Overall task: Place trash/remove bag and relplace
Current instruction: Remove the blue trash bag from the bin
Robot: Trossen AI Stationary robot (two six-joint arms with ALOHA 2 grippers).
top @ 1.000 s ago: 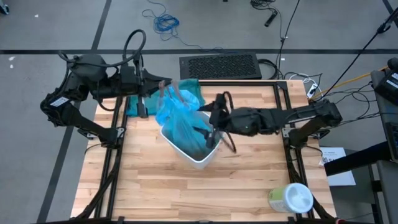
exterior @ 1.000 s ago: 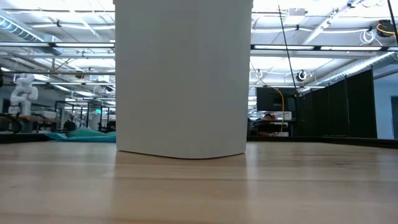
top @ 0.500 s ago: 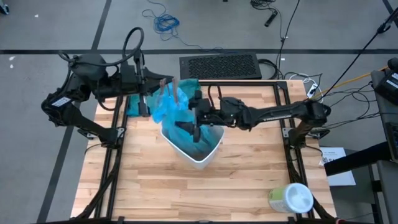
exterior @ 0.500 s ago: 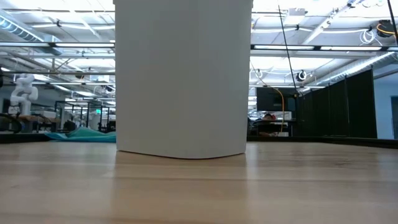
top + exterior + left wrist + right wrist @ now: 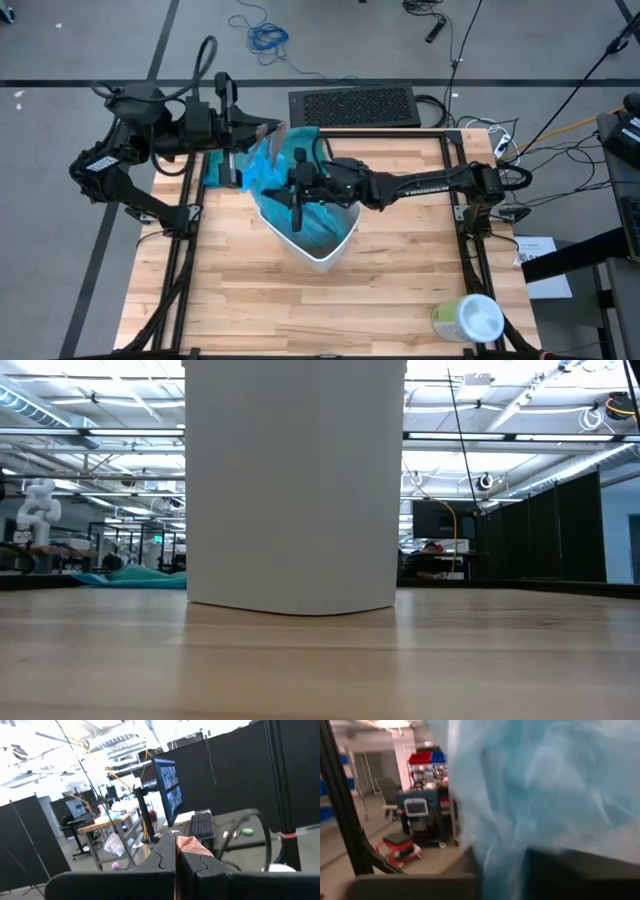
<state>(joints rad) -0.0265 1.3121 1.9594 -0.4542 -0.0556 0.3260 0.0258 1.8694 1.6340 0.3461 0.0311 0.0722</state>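
The light-blue bag [image 5: 272, 172] stands bunched up above the far-left rim of the white bin [image 5: 322, 252], which fills the middle of the low view [image 5: 295, 480]. My right gripper [image 5: 297, 196] reaches level from the table's right and is shut on the bag. My left gripper [image 5: 258, 133] is raised over the table's far left, shut on a brownish-pink strip [image 5: 192, 847] at the bag's top. No trash shows. My left gripper pinches the crumpled brownish-pink strip [image 5: 186, 845] between its two shut fingers, roughly level, from the table's left. The strip [image 5: 273, 130] runs to the bag's top; whether it belongs to the bag I cannot tell. My right gripper pinches a bunched fold of the bag's side [image 5: 500, 870] between its fingers, coming level from the table's right. The bag [image 5: 545, 785] rises crumpled in front of the fingers, above the bin.
A darker teal-green bag [image 5: 303, 137] lies on the table's far side behind the bin, also seen low [image 5: 130, 577]. A white-and-green wipes tub [image 5: 467, 318] lies at the near right corner. Bare wood spreads across the near half.
My right gripper has moved toward the table's left, reached the bag and shut on it. The bag has spread further down into the bin, covering more of the bin's inside. The bin has stayed put.
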